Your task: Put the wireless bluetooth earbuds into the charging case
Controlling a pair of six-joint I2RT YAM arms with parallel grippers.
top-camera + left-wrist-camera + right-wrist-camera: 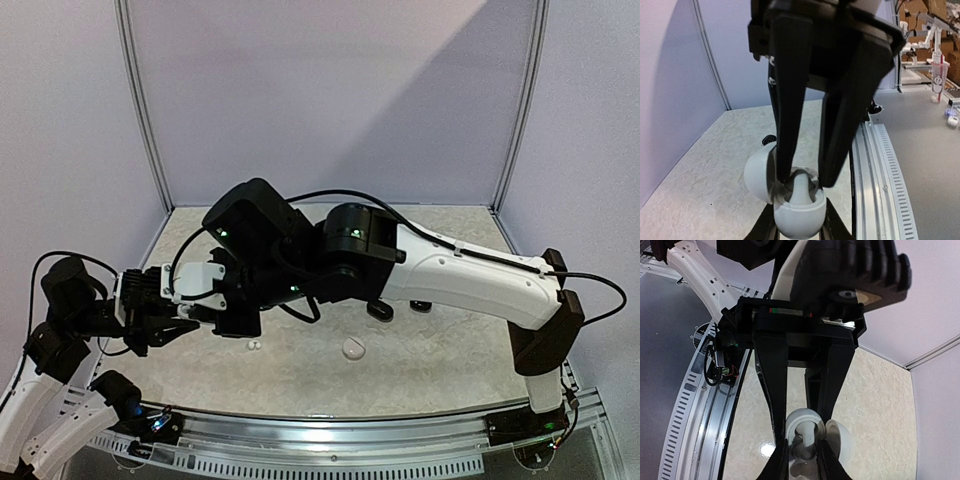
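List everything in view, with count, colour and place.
case: one, white, lid open, held in the left gripper
earbud: one, white, standing in the case
loose earbuds: two, white, on the table near the arms
second case: one, white, mid-table
black items: two, black, under the right arm, too hidden to identify
table: one, mottled beige
left gripper: one, black, shut on the case
right gripper: one, black, fingers either side of the earbud
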